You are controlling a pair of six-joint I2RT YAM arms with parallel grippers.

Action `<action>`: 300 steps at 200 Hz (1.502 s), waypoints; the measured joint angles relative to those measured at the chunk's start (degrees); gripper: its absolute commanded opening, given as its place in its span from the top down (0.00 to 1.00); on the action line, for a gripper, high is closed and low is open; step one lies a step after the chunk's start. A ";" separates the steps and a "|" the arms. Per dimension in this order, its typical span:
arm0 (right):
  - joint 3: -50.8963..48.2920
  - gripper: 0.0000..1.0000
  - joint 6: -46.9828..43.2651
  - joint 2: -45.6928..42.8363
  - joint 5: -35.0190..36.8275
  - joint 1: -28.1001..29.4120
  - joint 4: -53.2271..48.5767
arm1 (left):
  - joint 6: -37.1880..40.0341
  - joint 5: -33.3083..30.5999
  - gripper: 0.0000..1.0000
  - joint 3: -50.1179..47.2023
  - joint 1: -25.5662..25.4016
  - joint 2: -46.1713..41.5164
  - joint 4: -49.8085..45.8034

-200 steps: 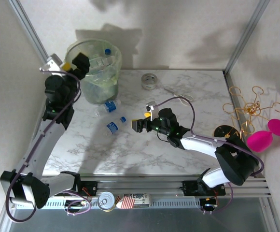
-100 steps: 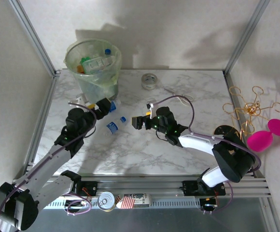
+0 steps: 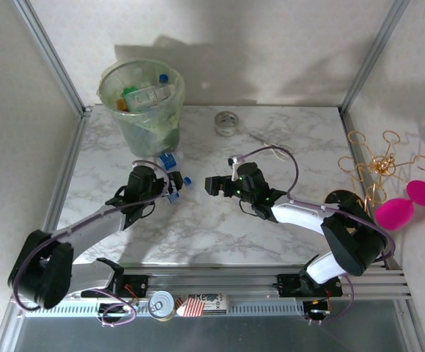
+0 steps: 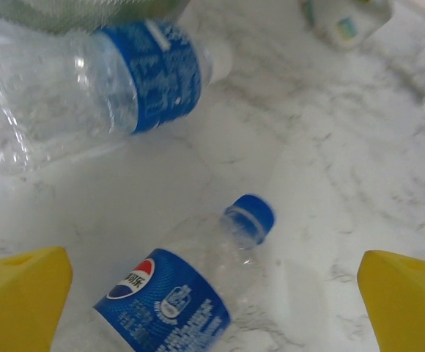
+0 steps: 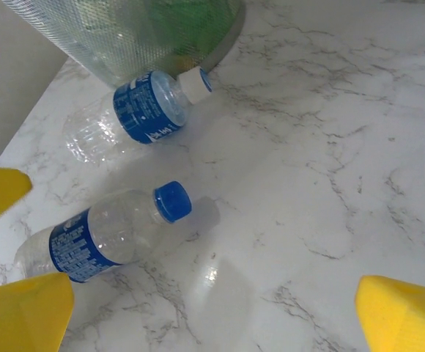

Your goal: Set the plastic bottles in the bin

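Clear plastic lies loose in two places beside the translucent pale green round bin (image 3: 143, 103). One small bottle with a white cap and blue label (image 5: 135, 110) lies on its side right against the bin's foot. A second small bottle with a blue cap and blue label (image 4: 190, 293) lies on its side a little further out from the bin, on the white marble-patterned surface (image 3: 220, 227).

Both look toppled rather than set down, so each probably needs a pinch across its body. The left gripper (image 3: 170, 192) hangs just over the blue-capped bottle with its yellow fingers (image 4: 22, 293) spread wide to either side, gripping nothing; this looks like lining up to close on it. The right gripper (image 3: 211, 185), on the far side of that bottle from the bin, is also spread wide and empty, and points towards both bottles.

Counted: two bottles outside the bin and two grippers. Several bottles are already in the bin, though their number cannot be told through the liner. One grey tape roll (image 3: 227, 122) sits well apart from the bin
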 measured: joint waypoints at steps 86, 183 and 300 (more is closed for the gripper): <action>-2.80 0.01 2.25 -0.94 0.22 -1.14 -0.76 | 0.81 0.15 0.00 0.46 -6.19 8.17 -3.41; -3.63 0.01 2.67 -1.18 0.15 -1.64 0.61 | 1.49 -5.35 0.15 4.28 -9.44 14.36 -5.51; -4.81 0.01 2.64 -3.78 0.09 -1.66 1.44 | 1.22 -7.41 0.48 6.60 -9.49 17.35 -5.90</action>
